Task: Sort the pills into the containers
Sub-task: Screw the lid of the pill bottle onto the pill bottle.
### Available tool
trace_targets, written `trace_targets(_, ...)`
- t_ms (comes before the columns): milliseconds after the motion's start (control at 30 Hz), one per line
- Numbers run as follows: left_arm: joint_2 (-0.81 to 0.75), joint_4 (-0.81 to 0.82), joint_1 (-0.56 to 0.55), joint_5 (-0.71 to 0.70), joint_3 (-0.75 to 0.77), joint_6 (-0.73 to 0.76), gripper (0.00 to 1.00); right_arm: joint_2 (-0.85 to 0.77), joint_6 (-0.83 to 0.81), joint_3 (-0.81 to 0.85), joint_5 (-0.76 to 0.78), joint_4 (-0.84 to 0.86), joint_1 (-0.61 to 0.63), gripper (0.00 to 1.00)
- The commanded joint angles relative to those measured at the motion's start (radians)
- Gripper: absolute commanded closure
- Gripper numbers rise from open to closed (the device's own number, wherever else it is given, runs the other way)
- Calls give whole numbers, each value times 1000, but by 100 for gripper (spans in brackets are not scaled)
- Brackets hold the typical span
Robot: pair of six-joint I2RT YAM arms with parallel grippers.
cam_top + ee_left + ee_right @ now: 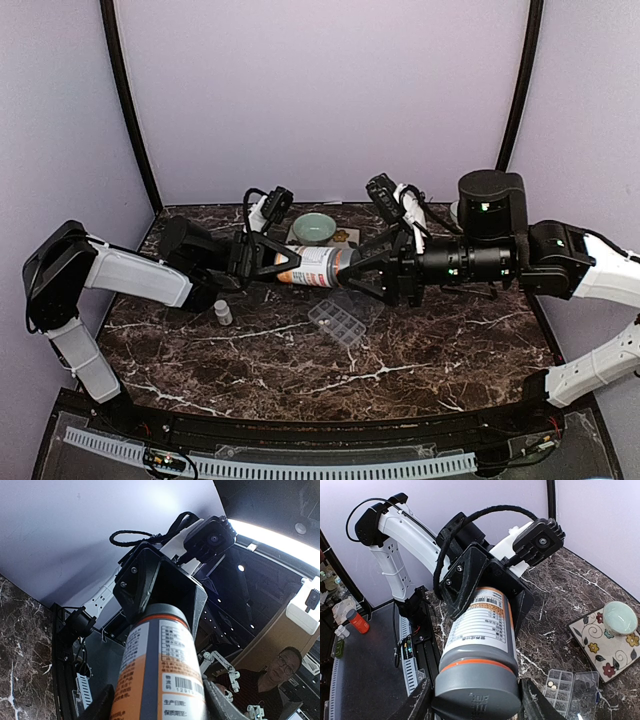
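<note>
An orange bottle (312,266) with a grey cap hangs level above the table, held from both ends. My left gripper (285,264) is shut on its labelled body (160,670). My right gripper (350,270) is shut on the grey cap (477,690), with one finger on each side of it. The clear pill box (338,323) lies on the marble just in front of the bottle, its lid folded open. Two whitish pills (551,684) sit in one of its containers (559,692). The other compartments look bare.
A tiny white bottle (223,313) stands upright to the left of the box. A pale green bowl (314,228) sits on a flowered tile (600,647) at the back. Purple walls close in the marble table (440,350).
</note>
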Motion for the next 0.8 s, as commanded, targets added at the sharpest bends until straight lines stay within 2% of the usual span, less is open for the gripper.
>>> trace_targets(0,-7,138,-109,-47,88,-13,100,108,-8,-13,-32,79,23,81)
trace_targets(200,-28,112,-111,-47,84,35,100,118,94,-14,-72,120,-8,83)
trace_targets(367,-72,-21,-117,-45,74,165,100,121,186,-14,-113,159,-48,84)
trace_targets(500,-131,-206,-132,-56,80,327,100,128,247,-17,-128,187,-69,84)
trace_targets(767,-260,-729,-185,-168,129,798,100,163,356,-14,-162,213,-93,85)
